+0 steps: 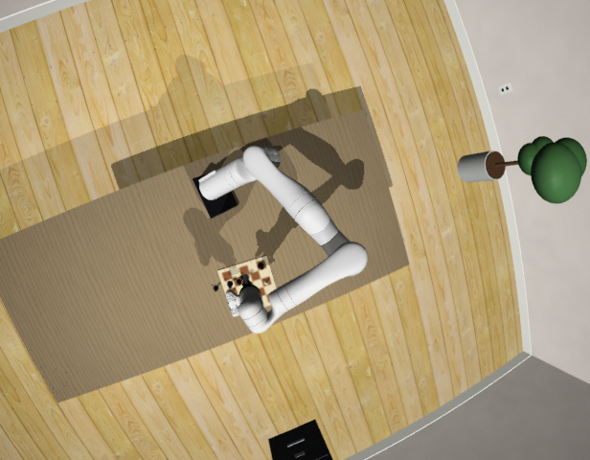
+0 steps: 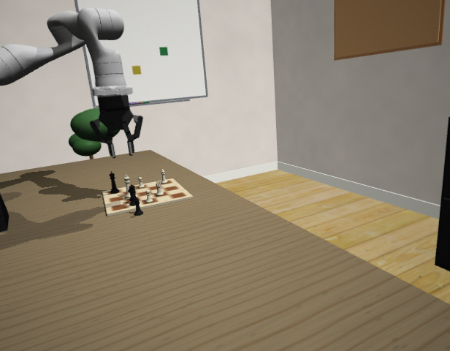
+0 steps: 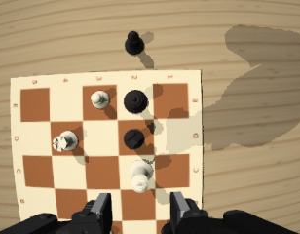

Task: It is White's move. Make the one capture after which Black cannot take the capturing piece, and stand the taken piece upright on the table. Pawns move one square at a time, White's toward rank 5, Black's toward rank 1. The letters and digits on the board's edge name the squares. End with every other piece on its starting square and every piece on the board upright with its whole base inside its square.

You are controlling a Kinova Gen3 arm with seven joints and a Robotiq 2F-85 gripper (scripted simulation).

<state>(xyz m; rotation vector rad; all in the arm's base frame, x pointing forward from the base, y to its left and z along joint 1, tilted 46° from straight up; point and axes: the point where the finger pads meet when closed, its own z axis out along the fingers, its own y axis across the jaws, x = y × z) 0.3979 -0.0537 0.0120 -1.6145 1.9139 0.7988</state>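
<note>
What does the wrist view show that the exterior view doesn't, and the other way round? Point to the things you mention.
Only the wrist view shows the letters and digits readable on the board's edge, and the pieces from above.

Only the exterior view shows the whiteboard [image 2: 180, 75], the corkboard [image 2: 387, 28] and the black king [image 2: 112, 184] at the board's far-left corner.

Both show the gripper [image 2: 121, 155] [image 3: 140, 206], open, part of the chessboard [image 2: 178, 195] [image 3: 102, 139], and a black piece [image 2: 138, 208] [image 3: 134, 45] upright on the table beside it.

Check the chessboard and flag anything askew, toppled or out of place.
One black piece stands upright on the table, just off the E edge of the board, though that suits a taken piece. I see nothing toppled; the wrist view cuts off the far rows.
</note>
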